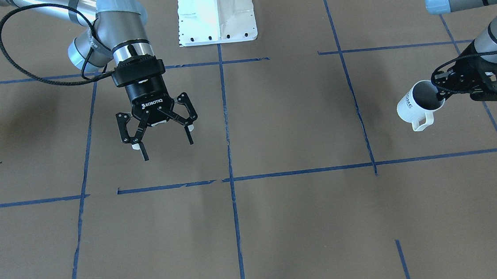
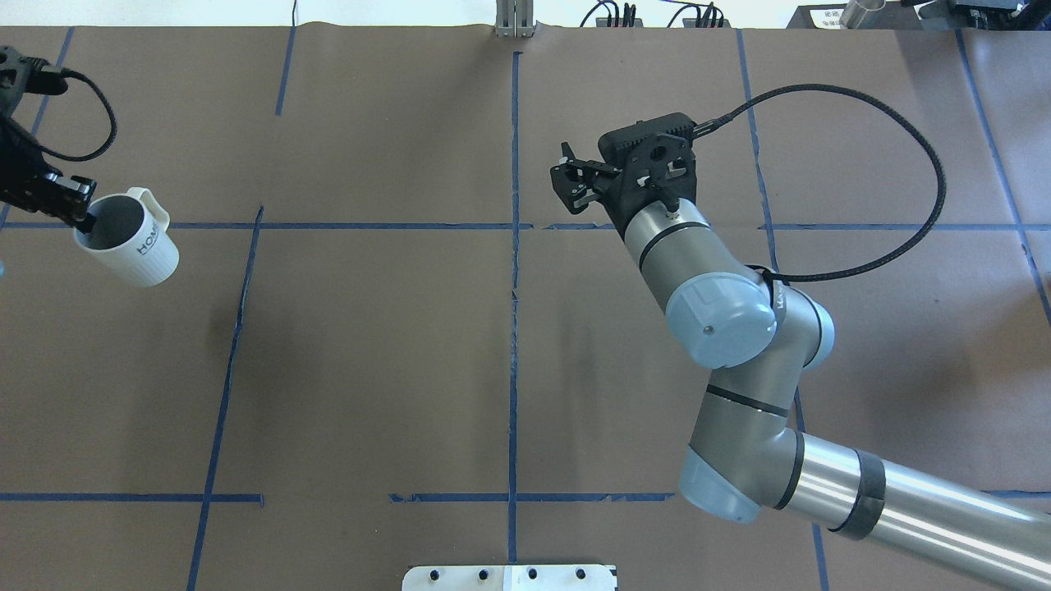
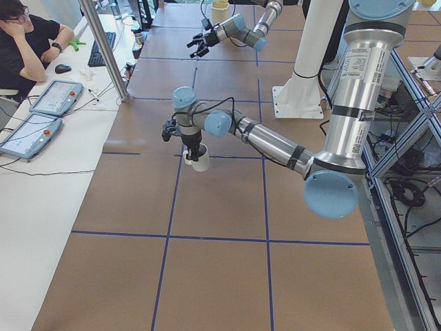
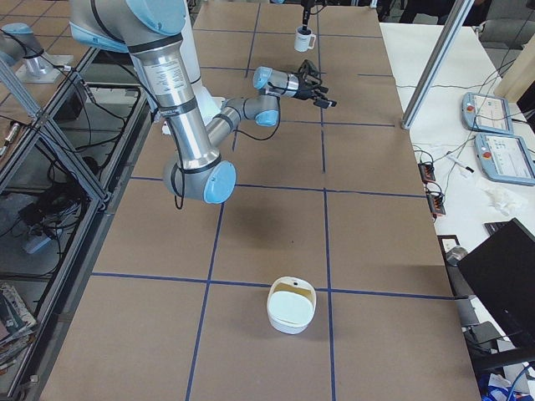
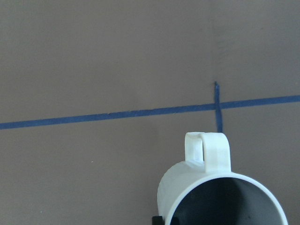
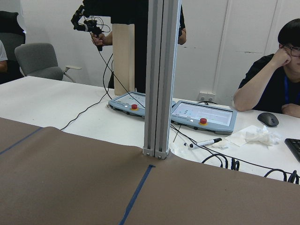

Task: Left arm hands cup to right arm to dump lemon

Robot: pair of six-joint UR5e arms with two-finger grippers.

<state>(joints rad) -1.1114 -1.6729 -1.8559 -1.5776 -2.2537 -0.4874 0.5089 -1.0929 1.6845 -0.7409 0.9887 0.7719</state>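
Robotics lab: taped table [image 1: 300, 122], teach pendants [image 6: 204, 116], operator [image 6: 265, 89].

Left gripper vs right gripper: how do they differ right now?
The left gripper is shut on the rim of the cup, holding it upright above the table; the right gripper is open and empty.
The left gripper is an openwork bracket; the right gripper has thin linkages and ROBOTIQ lettering.
Shared: both are black and hang clear of the table.
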